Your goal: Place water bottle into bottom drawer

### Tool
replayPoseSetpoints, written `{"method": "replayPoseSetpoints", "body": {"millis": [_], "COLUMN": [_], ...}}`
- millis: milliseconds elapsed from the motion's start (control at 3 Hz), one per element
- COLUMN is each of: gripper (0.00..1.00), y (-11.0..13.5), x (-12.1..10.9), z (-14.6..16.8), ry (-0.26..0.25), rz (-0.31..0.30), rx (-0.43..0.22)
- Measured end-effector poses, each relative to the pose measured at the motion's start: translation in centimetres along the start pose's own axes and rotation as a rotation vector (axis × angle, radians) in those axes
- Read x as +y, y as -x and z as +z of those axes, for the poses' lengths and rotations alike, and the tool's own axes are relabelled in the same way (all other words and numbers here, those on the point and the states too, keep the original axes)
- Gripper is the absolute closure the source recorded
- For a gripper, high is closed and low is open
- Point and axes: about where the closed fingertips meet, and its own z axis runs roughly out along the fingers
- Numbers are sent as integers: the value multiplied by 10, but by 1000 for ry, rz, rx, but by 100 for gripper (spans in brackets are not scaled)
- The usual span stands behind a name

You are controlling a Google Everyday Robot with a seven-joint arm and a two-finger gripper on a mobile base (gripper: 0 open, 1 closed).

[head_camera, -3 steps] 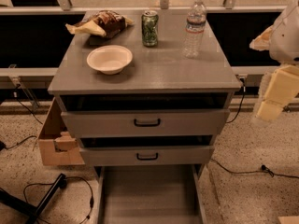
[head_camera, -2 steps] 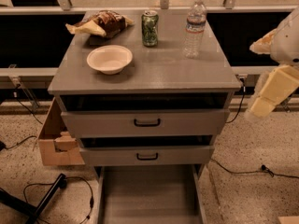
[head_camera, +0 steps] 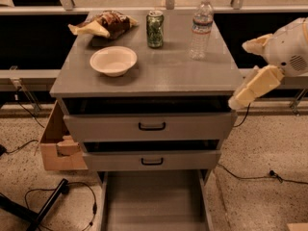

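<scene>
Standing upright near the back right corner of the cabinet top (head_camera: 168,73), the water bottle (head_camera: 201,28) has its long axis vertical, with the green can (head_camera: 155,29) well apart to its left. The gripper (head_camera: 243,96) hangs off the cabinet's right edge, above the level of the top; the bottle lies to the left and farther back from it. The gripper is open; it does not hold the bottle. The bottom drawer (head_camera: 154,201) stands pulled out and empty beneath the two upper drawers.
</scene>
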Motion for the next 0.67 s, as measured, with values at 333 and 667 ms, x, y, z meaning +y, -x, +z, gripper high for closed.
{"method": "replayPoseSetpoints", "body": {"millis": [333,667], "gripper": [0,0], "y": [18,39], "x": [-38,-66], "z": [26,54], "ry": [-47,-63], "rz": [-21,-27], "rx": [-141,-264]}}
